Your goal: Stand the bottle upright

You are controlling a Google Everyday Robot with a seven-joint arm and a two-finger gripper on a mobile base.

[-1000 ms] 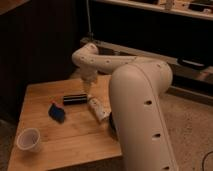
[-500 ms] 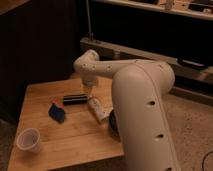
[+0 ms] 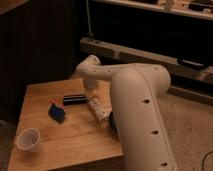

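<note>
The bottle [image 3: 98,108], slim and white, lies on its side near the right part of the wooden table [image 3: 75,135], pointing from back left to front right. A black bar [image 3: 75,99] lies just left of its far end. My white arm reaches in from the right and bends down over the table. The gripper [image 3: 91,94] hangs at the arm's end, right above the far end of the bottle, between the bottle and the black bar. Whether it touches the bottle does not show.
A blue crumpled object [image 3: 56,112] lies left of the bar. A white cup [image 3: 28,140] stands at the table's front left corner. My arm's large white body [image 3: 142,125] covers the table's right edge. Dark shelving stands behind.
The arm's wrist joint has moved down and slightly right, bringing the gripper lower toward the bottle's far end. The bottle, bar, blue object and cup have not moved.
</note>
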